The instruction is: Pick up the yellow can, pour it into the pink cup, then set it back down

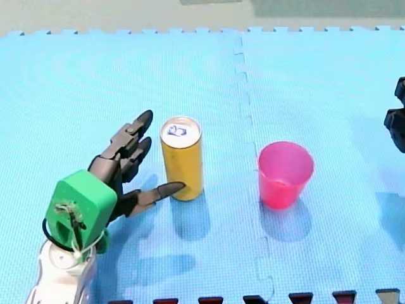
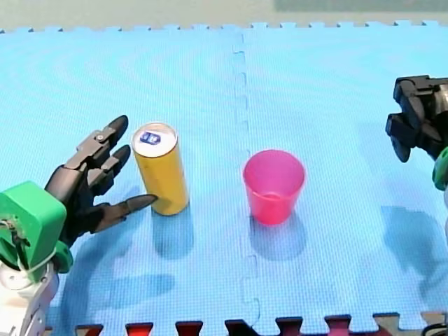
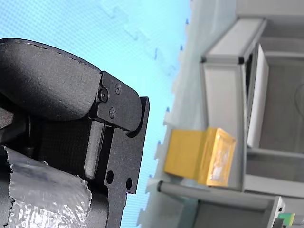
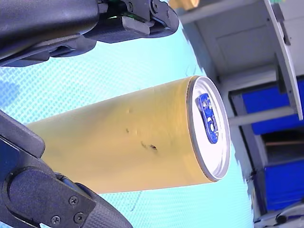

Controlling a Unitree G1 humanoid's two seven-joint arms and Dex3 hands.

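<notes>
Left robot hand (image 2: 84,185) is uncurled, gripping nothing yet, thumb tip right at the upright yellow can (image 2: 162,171). Pink cup (image 2: 273,185) stands past the can on the blue mat surface (image 2: 315,84). Right robot hand (image 2: 416,115) is well beyond the cup, holding nothing, can't tell how open it is.

A yellow can (image 4: 128,137) sits close up on the blue foam mat (image 4: 118,61), its silver top (image 4: 209,128) with a blue pull tab (image 4: 207,118) turned toward the mat's edge. Dark parts of the left hand (image 4: 47,23) frame the can on two sides, one crossing in front of its lower end. Past the mat stand a grey frame (image 4: 247,38) and blue bins (image 4: 280,99).
</notes>
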